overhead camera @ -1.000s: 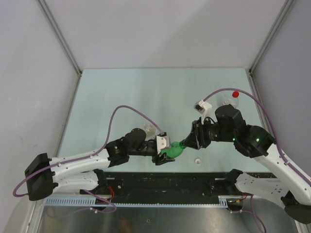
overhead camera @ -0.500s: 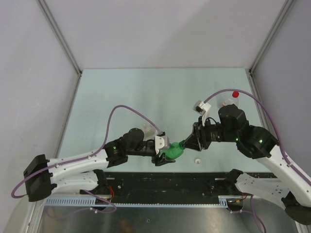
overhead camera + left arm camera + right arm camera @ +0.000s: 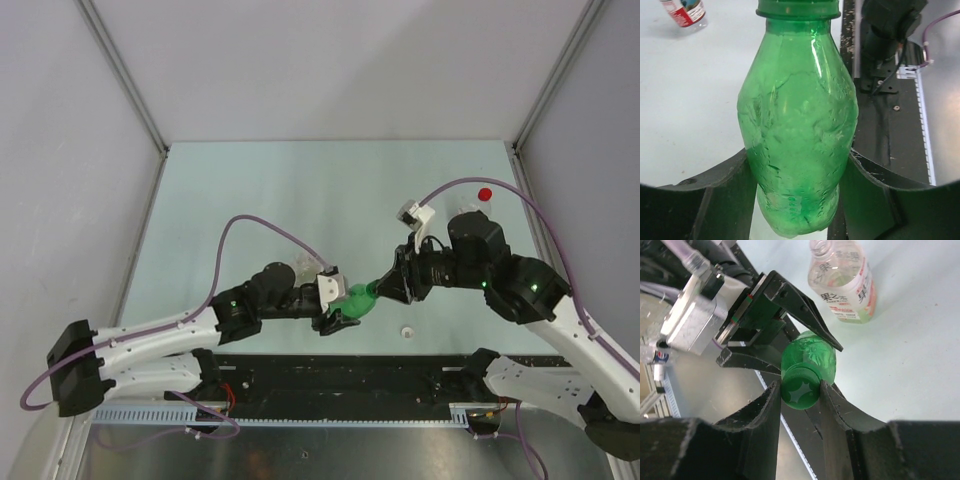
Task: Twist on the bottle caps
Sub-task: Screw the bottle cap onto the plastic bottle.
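- The left gripper (image 3: 336,308) is clasping the green bottle (image 3: 797,125); the right gripper (image 3: 384,289) is pinching its green cap (image 3: 800,389).
- One white cap (image 3: 407,331) is lying loose nearby; one red cap (image 3: 485,194) is topping a far bottle (image 3: 466,209).
- Three caps and three bottles are showing.

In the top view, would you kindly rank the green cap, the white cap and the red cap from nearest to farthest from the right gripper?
1. green cap: held in the right gripper, on the green bottle.
2. white cap: on the table, just toward the arm bases.
3. red cap: far right, beyond the right arm.
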